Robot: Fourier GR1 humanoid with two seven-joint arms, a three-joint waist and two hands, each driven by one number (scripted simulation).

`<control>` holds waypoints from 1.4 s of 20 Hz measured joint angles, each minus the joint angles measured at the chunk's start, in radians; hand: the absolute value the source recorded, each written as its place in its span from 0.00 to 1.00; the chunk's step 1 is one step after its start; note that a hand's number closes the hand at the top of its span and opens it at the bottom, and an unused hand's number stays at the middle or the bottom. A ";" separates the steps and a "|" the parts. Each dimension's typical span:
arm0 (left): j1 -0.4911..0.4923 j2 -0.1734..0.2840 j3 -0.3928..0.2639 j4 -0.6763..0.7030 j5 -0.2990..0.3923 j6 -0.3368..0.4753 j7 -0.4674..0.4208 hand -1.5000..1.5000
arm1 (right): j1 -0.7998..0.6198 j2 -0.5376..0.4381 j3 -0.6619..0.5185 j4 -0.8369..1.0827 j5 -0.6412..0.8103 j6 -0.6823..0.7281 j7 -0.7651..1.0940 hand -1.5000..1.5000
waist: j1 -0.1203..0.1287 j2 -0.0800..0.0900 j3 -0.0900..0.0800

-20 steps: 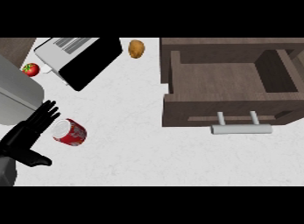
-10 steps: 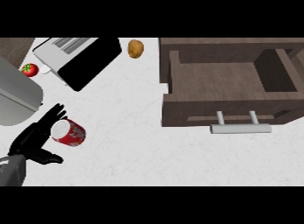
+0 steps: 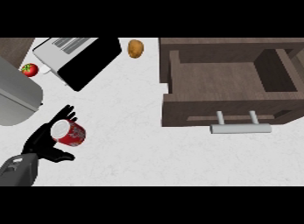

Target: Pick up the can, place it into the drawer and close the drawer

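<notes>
The left hand [image 3: 43, 142] is open beside the can [image 3: 68, 132] on the bench [image 3: 135, 148]; grasping it, lifting it, putting it into the open drawer [image 3: 235, 87] and closing remain.

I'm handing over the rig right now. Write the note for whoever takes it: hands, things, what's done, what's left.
Left robot hand: at the lower left, fingers still open beside the can.
Right robot hand: not in view.
Drawer: open at the right, nothing visible inside, handle facing the robot.
Done: hand brought up to the can.
Left: grasp the can, carry it right to the drawer, place it inside, push the drawer shut.
</notes>
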 measured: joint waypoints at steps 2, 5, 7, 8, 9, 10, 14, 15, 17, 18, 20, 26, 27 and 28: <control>-0.019 0.015 0.014 0.019 0.016 -0.023 0.016 1.00 | 0.015 0.001 -0.009 -0.009 -0.018 0.012 0.005 0.00 | -0.002 0.000 0.000; -0.036 0.000 0.018 0.037 0.025 -0.038 0.030 1.00 | 0.041 0.016 -0.003 -0.023 -0.025 0.016 0.001 0.00 | -0.005 0.000 0.000; -0.043 -0.010 0.009 0.037 0.024 -0.063 0.043 1.00 | 0.039 0.014 -0.008 -0.011 -0.028 0.024 -0.003 0.00 | -0.004 -0.001 0.000; -0.051 -0.008 0.009 0.033 0.029 -0.081 0.062 1.00 | 0.041 0.015 -0.011 -0.010 -0.027 0.027 -0.004 0.00 | -0.001 -0.001 0.000; -0.048 -0.017 0.004 0.026 0.029 -0.092 0.062 1.00 | 0.038 0.020 -0.004 -0.005 -0.017 0.025 -0.010 0.00 | 0.001 -0.002 0.001; -0.054 -0.018 0.004 0.018 0.034 -0.101 0.069 1.00 | 0.037 0.023 -0.006 0.003 -0.013 0.029 -0.016 0.00 | 0.002 -0.002 0.001; -0.075 -0.045 -0.001 -0.024 0.051 -0.124 0.096 1.00 | 0.039 0.027 -0.009 -0.021 -0.029 0.022 0.003 0.00 | 0.006 -0.004 0.001; -0.080 -0.054 -0.002 -0.034 0.058 -0.129 0.103 1.00 | 0.049 0.029 -0.004 -0.025 -0.031 0.023 0.001 0.00 | 0.006 -0.004 0.001; -0.087 -0.067 -0.003 -0.066 0.073 -0.141 0.119 1.00 | 0.042 0.026 -0.005 -0.013 -0.021 0.022 -0.003 0.00 | 0.010 -0.005 0.001; -0.095 -0.077 0.008 -0.080 0.090 -0.132 0.133 1.00 | 0.046 0.026 -0.009 -0.021 -0.031 0.021 0.004 0.00 | 0.012 -0.006 0.002; -0.093 -0.099 0.038 -0.108 0.127 -0.081 0.138 1.00 | 0.058 0.026 -0.021 -0.037 -0.047 0.017 0.013 0.00 | 0.016 -0.009 0.002; -0.086 -0.225 0.124 -0.206 0.206 0.209 0.104 1.00 | 0.077 0.030 -0.042 -0.045 -0.064 0.010 0.011 0.00 | 0.030 -0.016 0.004; -0.084 -0.250 0.124 -0.240 0.212 0.249 0.114 1.00 | 0.085 0.031 -0.039 -0.052 -0.065 0.006 0.013 0.00 | 0.031 -0.017 0.004; -0.082 -0.272 0.121 -0.277 0.220 0.286 0.125 1.00 | 0.090 0.033 -0.034 -0.059 -0.067 -0.001 0.013 0.00 | 0.032 -0.017 0.004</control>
